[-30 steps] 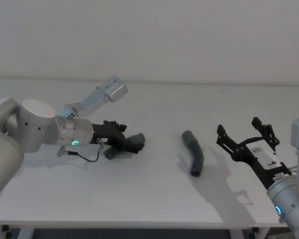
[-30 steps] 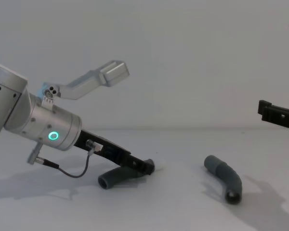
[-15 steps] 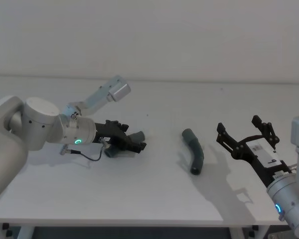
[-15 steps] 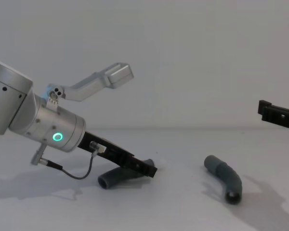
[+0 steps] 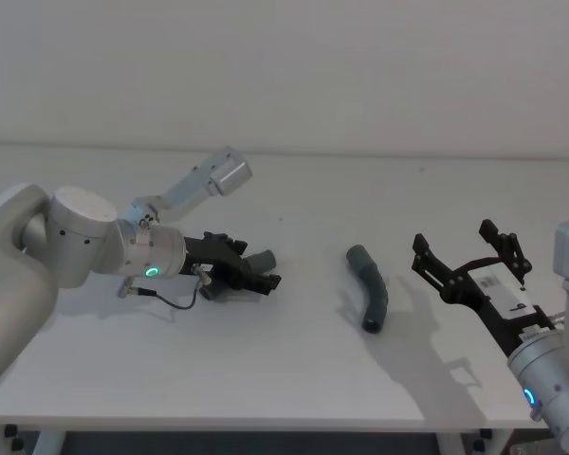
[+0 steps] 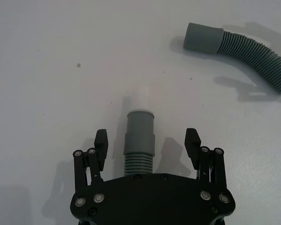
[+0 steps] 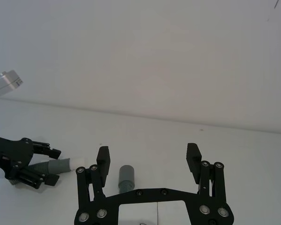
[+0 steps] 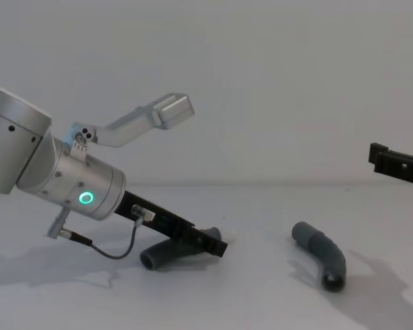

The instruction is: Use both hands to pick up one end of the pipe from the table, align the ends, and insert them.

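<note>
One piece of the pipe (image 6: 140,136) lies on the table (image 5: 294,379) left of centre, its smooth grey collar and white plug tip pointing away from my left gripper (image 6: 146,140). That gripper is open and low over the table, a finger on each side of the ribbed hose with a gap on both sides. The same piece (image 8: 164,254) and gripper (image 8: 217,245) show from the side in the chest view. The second piece (image 5: 371,289), with the wider socket cuff (image 6: 203,39), lies free right of centre. My right gripper (image 5: 469,256) hovers open to its right, above the table.
A silver camera bracket (image 5: 209,180) sticks up from the left wrist, and a thin cable (image 5: 171,299) loops under it onto the table. Bare white table surface lies between the two pieces and along the front edge.
My left gripper has slid a little farther right along its piece, staying low and open. The right gripper and the second piece have not moved.
</note>
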